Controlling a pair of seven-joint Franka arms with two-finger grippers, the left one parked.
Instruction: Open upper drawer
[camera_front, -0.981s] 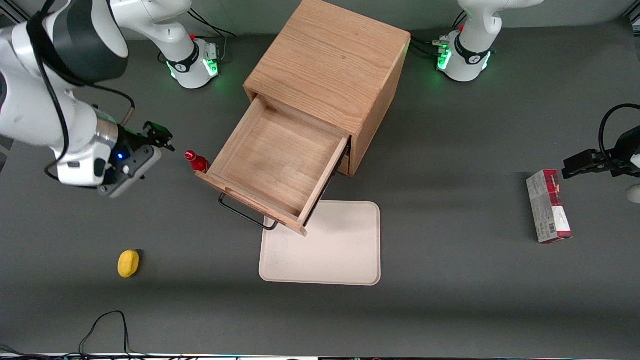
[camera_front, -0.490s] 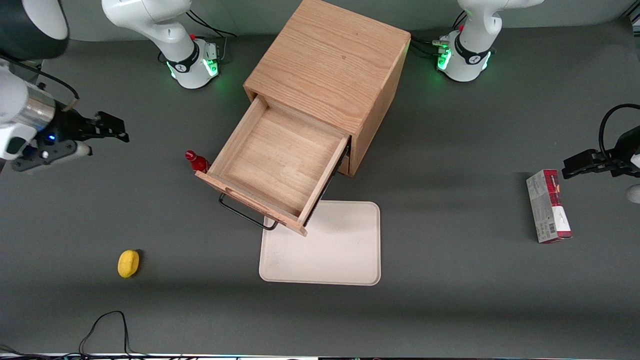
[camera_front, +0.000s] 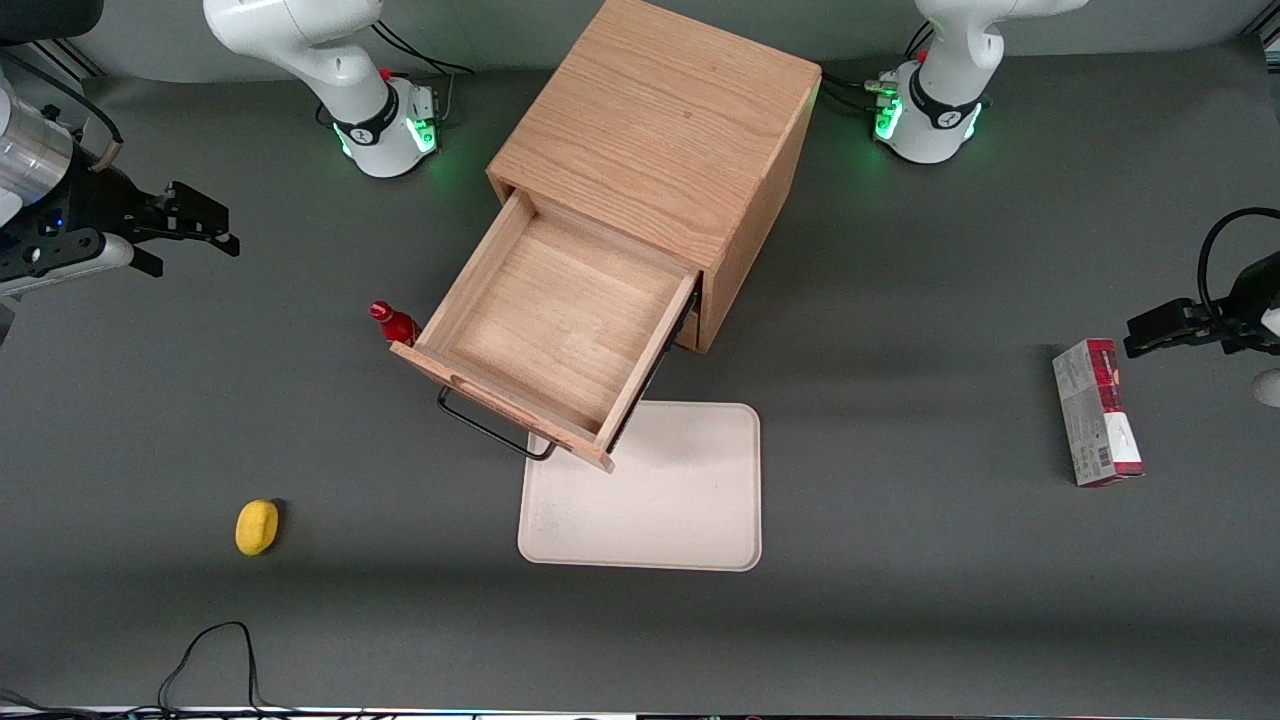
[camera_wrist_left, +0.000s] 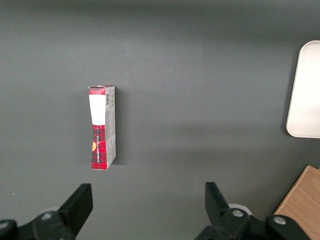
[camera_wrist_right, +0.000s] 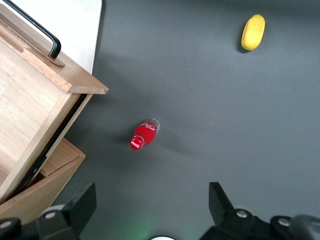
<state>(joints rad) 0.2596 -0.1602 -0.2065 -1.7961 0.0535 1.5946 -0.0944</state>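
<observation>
Upper drawer stands pulled well out of the oak cabinet, its black bar handle over the cream tray's edge | gripper hangs well apart toward the working arm's end, fingers spread, holding nothing | red bottle upright just beside the drawer; yellow lemon nearer the front camera.

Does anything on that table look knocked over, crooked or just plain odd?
Nothing is spilled or damaged. The cabinet sits at an angle, and its upper drawer is pulled out and overhangs the tray. The gripper hangs open, away from the cabinet.
</observation>
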